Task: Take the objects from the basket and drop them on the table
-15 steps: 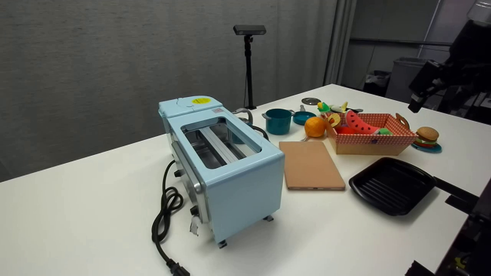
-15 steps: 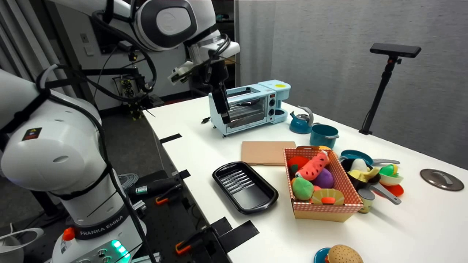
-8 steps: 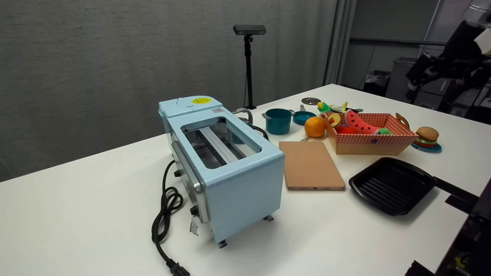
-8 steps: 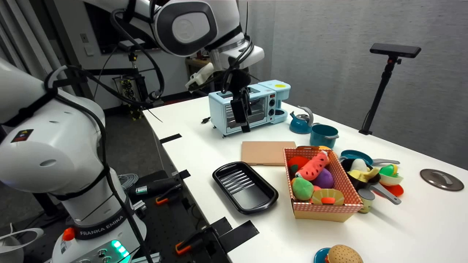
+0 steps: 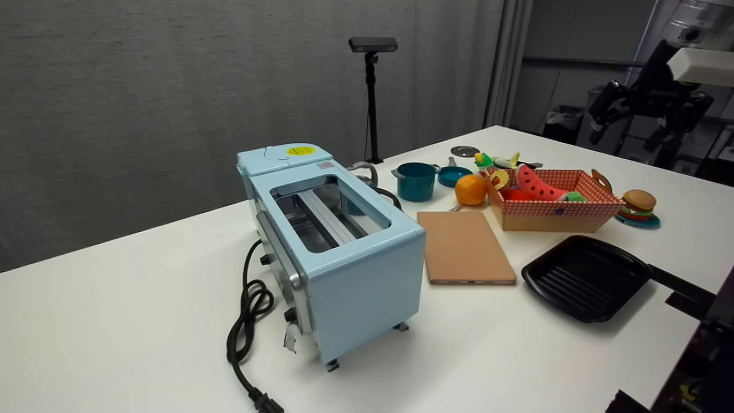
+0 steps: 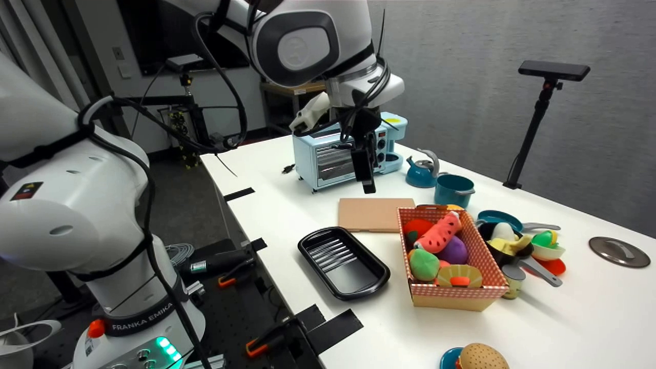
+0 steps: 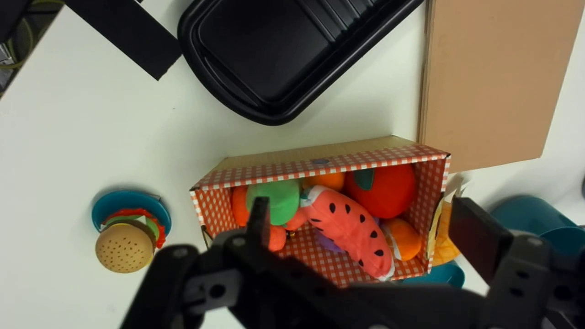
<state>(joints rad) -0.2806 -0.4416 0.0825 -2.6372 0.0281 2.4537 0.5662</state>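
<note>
Large white smooth-topped table (image 6: 579, 318), the drop surface, is spread across both exterior views. The light-blue box-shaped toaster oven (image 5: 367, 298) is parked near centre frame in an exterior view; not needed. The light-brown rectangular basket with red-and-white checked trim (image 6: 451, 303) is set on the table, right of centre in an exterior view, and is loaded with toy food, so most of the unloading is judged to be left. The black rectangular ribbed pan (image 7: 265, 50) is located near the basket, top centre of the wrist view, and should be avoided. The black two-finger gripper (image 7: 363, 221) is suspended well above the table, upper right in an exterior view; its fingers are spread wide, nothing held. Step in hand is judged to be the approach ahead of a pick. Next, the gripper should be brought over the basket and lowered. The pink-red plush-looking watermelon slice with black seeds (image 7: 349, 233) is the likeliest first pick, being stacked on top, lower right of centre in the wrist view. Since it is laid diagonally, some wrist rotation will probably be called for. The round red toy with a dark-green leaf (image 7: 390, 196) and the smaller round light-green toy (image 7: 278, 201) are packed just beside it, so might be dragged along.
</note>
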